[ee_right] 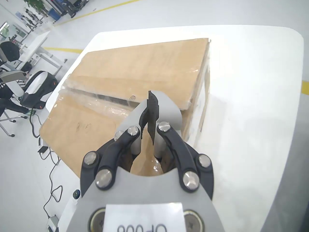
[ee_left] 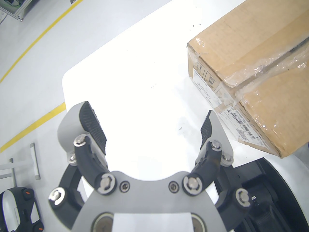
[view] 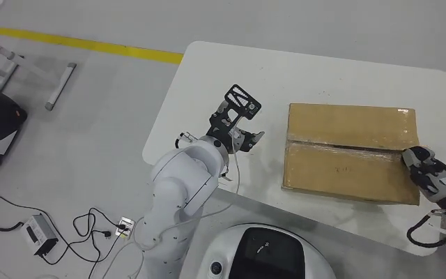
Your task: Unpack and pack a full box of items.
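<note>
Showing one cardboard box (view: 350, 152), flaps down over hidden contents, toward 3 o'clock on the white surface (view: 230, 70). Two grippers: the left gripper (ee_left: 147, 112), released, hangs over bare surface at the box's 9 o'clock; the right gripper (ee_right: 152, 107), clenched on nothing, sits above the box's 4 o'clock corner. Risk: tape along the seam may hold, so prying would drag the box.

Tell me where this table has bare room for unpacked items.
Largest bare patch: the table between its rounded end and the box, with the open left gripper above it. A bare band runs along the box's far side. Crowded: the thin near-edge strip, and the box's end under the shut right gripper.
</note>
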